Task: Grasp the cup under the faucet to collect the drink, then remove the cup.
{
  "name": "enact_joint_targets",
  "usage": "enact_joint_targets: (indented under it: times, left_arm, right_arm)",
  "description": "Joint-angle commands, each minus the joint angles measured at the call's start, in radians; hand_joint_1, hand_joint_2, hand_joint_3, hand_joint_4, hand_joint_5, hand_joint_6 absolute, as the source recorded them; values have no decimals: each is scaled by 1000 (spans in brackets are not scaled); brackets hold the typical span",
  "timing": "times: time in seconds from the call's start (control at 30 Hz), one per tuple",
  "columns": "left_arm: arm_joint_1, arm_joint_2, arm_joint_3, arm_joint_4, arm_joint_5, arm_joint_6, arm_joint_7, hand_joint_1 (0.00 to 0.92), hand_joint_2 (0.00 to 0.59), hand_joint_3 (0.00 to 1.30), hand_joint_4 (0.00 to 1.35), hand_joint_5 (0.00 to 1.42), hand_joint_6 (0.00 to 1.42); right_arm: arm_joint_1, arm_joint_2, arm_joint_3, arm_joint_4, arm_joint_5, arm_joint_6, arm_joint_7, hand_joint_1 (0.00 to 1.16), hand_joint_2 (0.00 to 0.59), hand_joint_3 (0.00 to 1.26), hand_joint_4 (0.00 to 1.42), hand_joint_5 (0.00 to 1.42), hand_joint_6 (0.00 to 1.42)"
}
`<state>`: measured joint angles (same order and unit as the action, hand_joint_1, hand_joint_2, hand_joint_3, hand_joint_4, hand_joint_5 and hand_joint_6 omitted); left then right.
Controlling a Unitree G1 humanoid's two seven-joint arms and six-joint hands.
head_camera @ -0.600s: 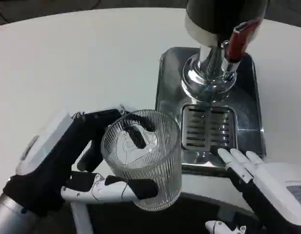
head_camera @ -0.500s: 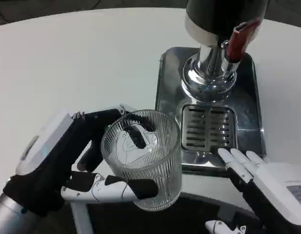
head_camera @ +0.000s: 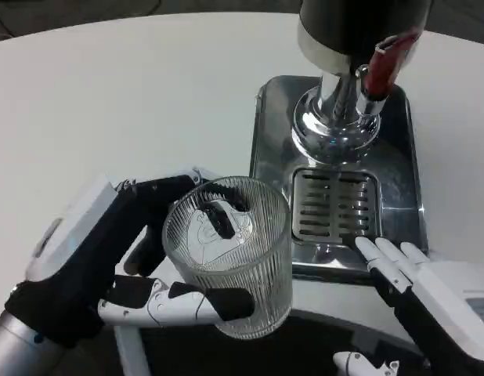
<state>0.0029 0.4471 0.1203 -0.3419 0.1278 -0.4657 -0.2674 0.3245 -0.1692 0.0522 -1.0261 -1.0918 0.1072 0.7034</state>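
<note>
A clear ribbed glass cup [head_camera: 230,254] is held in the air above the table's front edge, left of the dispenser. My left hand [head_camera: 109,258] grips it, thumb across its near side and fingers wrapped behind it. The cup looks to hold no liquid. The faucet [head_camera: 336,125] is a chrome spout under a black body with a red lever [head_camera: 383,66]. Below the spout lies the slotted drip grate [head_camera: 334,205]. The cup is left of and nearer than the grate, not under the spout. My right hand [head_camera: 430,294] hovers at the lower right, fingers spread and holding nothing, just in front of the steel base.
The dispenser's steel drip tray [head_camera: 269,149] takes up the right middle of the white table [head_camera: 124,94]. The table's front edge and a dark gap run along the bottom of the picture.
My right hand has slipped slightly lower and to the right. The cup and my left hand have stayed in place.
</note>
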Motion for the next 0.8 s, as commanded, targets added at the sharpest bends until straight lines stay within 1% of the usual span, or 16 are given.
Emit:
enact_joint_targets:
  times: [0.03, 0.23, 0.4, 0.6, 0.8]
  left_arm:
    - [-4, -6, 3, -4, -14, -15, 5, 522, 16, 1065, 1222, 1376, 1424]
    - [-16, -10, 3, 21, 7, -33, 18, 522, 14, 1065, 1222, 1376, 1424]
    - [-56, -19, -1, 78, 47, -53, 42, 522, 13, 1065, 1222, 1376, 1424]
    - [-156, -20, -19, 212, 132, -82, 89, 522, 13, 1065, 1210, 1376, 1424]
    - [-240, -21, -38, 316, 190, -102, 132, 522, 13, 1065, 1209, 1376, 1424]
  right_arm:
    - [21, 5, -10, -19, 4, 0, 8, 224, 354, 24, 0, 0, 0]
    - [25, 14, -21, -21, 9, -5, 4, 224, 354, 24, 0, 0, 0]
    - [30, 27, -52, -21, 19, -21, -5, 224, 354, 24, 0, 0, 0]
    - [50, 46, -120, -21, 60, -58, -16, 224, 357, 24, 0, 0, 0]
    - [66, 60, -171, -21, 96, -91, -13, 224, 360, 25, 0, 0, 0]
